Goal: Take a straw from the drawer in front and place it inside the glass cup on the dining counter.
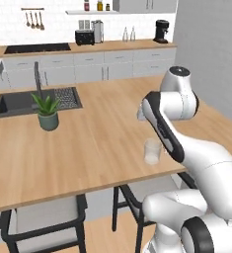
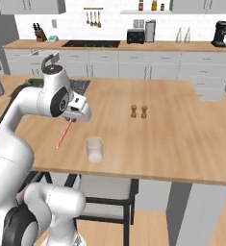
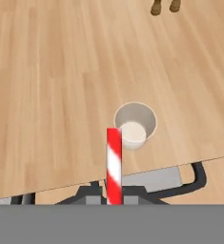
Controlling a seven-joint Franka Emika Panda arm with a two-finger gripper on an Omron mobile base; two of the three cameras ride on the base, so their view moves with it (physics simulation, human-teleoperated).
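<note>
One step is left: the gripper, clamped on the straw, hangs near the glass cup on the table, straw not yet inside.

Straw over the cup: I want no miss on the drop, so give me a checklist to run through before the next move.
1. Gripper shut on the straw: ok.
2. Glass cup upright, mouth open and some white liquid in it, seen in the hand view: ok.
3. Straw's lower end over the cup's mouth: not ok; in the right base view it hangs left of the cup.
4. Straw upright for entry: not ok; it slants.
5. Cup standing fully on the dining counter, though near its edge: ok.
6. Shakers well apart from the cup: ok.
</note>
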